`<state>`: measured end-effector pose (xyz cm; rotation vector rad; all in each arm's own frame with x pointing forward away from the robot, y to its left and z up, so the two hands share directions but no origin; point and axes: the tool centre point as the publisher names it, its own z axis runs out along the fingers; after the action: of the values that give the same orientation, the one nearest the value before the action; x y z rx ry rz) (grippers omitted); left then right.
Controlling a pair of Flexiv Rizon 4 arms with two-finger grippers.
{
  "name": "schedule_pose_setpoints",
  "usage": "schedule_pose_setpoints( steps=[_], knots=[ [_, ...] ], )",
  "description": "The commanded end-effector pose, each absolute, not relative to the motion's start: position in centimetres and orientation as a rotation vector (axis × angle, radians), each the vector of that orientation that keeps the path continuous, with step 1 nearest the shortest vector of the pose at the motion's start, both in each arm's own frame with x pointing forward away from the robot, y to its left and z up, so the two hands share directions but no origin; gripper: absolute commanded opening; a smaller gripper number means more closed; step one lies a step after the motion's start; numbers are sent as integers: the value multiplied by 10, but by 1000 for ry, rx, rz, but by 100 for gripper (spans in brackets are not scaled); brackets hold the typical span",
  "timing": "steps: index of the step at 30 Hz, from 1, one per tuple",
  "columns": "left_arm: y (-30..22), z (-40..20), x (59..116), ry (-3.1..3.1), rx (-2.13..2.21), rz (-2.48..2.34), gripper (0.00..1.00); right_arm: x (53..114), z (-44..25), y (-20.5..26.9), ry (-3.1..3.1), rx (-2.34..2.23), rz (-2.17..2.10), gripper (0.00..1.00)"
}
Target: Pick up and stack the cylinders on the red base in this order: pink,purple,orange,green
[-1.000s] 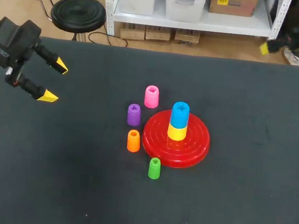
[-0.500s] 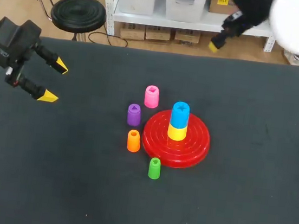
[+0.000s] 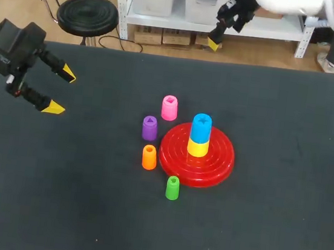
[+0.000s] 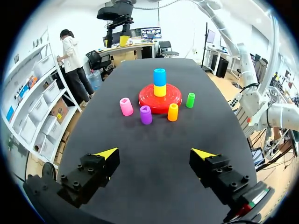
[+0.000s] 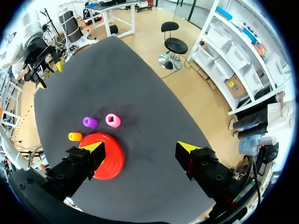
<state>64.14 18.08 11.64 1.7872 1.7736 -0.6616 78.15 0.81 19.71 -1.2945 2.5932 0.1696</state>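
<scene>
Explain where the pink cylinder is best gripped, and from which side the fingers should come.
Probably from straight above, closing on its round side wall near the top. The pink cylinder stands upright on the table, apart from the purple cylinder and the red base, so both flanks look free.

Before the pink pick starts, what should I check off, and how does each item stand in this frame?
1. The pink cylinder upright, unobstructed on the table: ok.
2. The blue cylinder tops the yellow cylinder on the red base, top free: ok.
3. The left gripper open, empty: ok.
4. The right gripper open, empty: ok.
5. The purple cylinder, orange cylinder, green cylinder standing beside the base: ok.
6. A gripper lined up over the pink cylinder: not ok, both far off.
</scene>
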Motion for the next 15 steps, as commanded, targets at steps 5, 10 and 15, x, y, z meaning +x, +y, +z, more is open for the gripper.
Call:
schedule_pose_setpoints(
  steps=[5, 10, 15],
  knots=[
    [181, 116, 641, 1772, 1787, -660, 100, 785, 199, 10, 2631, -1313, 151, 100],
    [181, 116, 641, 1772, 1787, -660, 100, 777, 197, 20, 2599, -1355, 139, 100],
    [181, 116, 641, 1772, 1787, -660, 100, 776, 187, 35, 2566, -1393, 125, 100]
  ],
)
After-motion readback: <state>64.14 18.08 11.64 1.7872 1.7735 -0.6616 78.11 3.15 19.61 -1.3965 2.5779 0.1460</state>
